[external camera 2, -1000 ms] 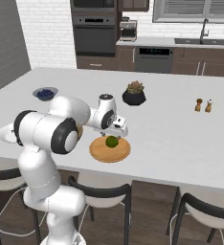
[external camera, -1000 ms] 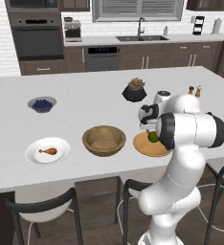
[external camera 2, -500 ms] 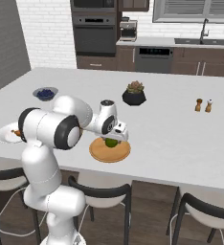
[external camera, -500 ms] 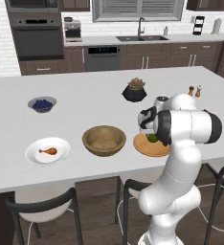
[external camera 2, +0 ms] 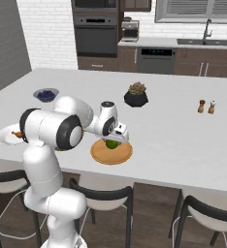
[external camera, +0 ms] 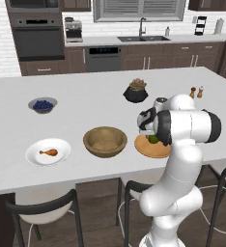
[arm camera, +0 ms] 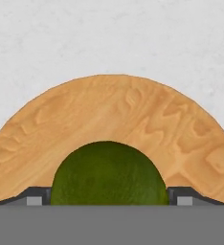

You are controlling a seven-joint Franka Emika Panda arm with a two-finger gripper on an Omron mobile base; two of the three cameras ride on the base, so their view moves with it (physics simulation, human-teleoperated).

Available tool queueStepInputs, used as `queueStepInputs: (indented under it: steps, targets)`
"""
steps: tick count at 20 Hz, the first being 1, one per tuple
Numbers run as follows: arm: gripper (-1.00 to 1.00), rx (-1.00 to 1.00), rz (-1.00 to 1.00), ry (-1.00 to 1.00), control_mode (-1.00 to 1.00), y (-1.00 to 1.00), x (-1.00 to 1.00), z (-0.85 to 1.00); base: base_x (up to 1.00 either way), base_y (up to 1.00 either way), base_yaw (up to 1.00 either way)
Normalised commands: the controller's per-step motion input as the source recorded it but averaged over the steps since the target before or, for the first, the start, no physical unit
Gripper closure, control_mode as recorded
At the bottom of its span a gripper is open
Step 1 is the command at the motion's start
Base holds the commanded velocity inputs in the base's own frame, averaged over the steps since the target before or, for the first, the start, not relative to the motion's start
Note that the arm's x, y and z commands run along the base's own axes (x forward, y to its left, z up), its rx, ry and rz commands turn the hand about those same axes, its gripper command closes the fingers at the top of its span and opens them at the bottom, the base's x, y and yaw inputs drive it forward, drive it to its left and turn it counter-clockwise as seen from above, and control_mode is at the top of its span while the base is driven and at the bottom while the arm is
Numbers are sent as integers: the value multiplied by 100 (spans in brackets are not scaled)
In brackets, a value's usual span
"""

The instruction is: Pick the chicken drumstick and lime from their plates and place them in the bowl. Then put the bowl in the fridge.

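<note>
Lime sits on the wooden plate, fingers clamped on it from either side; small, round, firm, probably slick-skinned, so keep the pinch across its widest middle or it'll roll.

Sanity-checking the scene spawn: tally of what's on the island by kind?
Plates: 2, white and wooden
Bowls: 2, wooden and blueberry
Food: 2, drumstick and lime
Shakers: 2
Potted plant: 1
Total: 9
</note>
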Motion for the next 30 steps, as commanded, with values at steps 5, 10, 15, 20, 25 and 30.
queueStepInputs:
  steps: [5,10,15,20,25,30]
  targets:
    - [100,0,0,0,-100,0,0,3,0,0,0]
    - [100,0,0,-2,-100,-3,-4,72,0,0,0]
    - [100,0,0,0,-100,23,-12,99,0,0,0]
    - [100,0,3,4,-100,63,0,90,0,0,0]
    - [100,0,3,16,-100,87,-1,56,0,0,0]
    - [100,0,1,16,-100,98,-4,2,0,0,0]
